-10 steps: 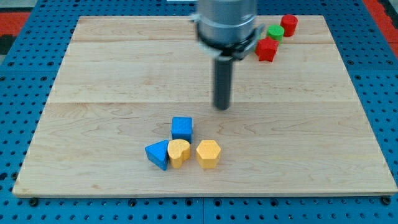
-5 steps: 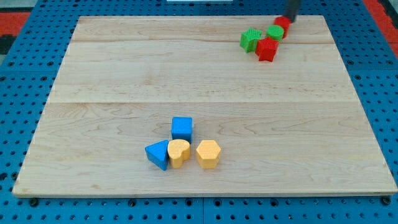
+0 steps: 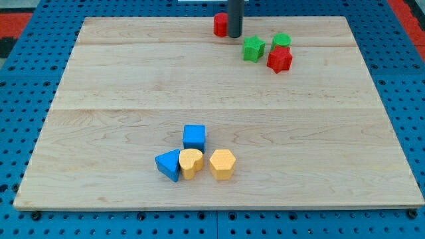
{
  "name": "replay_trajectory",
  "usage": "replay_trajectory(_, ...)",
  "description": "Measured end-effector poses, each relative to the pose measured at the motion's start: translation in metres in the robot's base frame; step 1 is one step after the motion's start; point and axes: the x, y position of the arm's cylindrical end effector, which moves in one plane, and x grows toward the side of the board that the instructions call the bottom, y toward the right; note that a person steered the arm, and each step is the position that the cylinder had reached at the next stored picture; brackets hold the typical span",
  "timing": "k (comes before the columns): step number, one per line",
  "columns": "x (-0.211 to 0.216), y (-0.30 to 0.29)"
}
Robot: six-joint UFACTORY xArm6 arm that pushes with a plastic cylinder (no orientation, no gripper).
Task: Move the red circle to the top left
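The red circle [image 3: 220, 24] stands near the top edge of the wooden board [image 3: 119, 99], a little right of the middle. My tip [image 3: 234, 35] is right against the circle's right side, and the rod hides part of it. To the right lie a green star [image 3: 253, 48], a green circle [image 3: 281, 41] and a red star-shaped block [image 3: 279, 59], all clear of the tip.
Near the bottom middle sits a cluster: a blue square [image 3: 194, 137], a blue triangle [image 3: 169, 164], a yellow heart [image 3: 191, 162] and a yellow hexagon [image 3: 222, 164]. A blue pegboard [image 3: 26, 79] surrounds the board.
The tip went from the board's middle to the top right corner, then swept left along the top edge, pushing the red circle leftward. The green star, green circle and red star shifted slightly.
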Motion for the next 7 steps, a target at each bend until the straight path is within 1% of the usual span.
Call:
replay_trajectory(1,-0.036,0.009)
replay_trajectory(2,-0.034,-0.070)
replay_trajectory(3,-0.014,-0.153)
replay_trajectory(4,-0.008,-0.101)
replay_trajectory(5,0.023,-0.146)
replay_trajectory(6,0.024,-0.212)
replay_trajectory(7,0.022,-0.237)
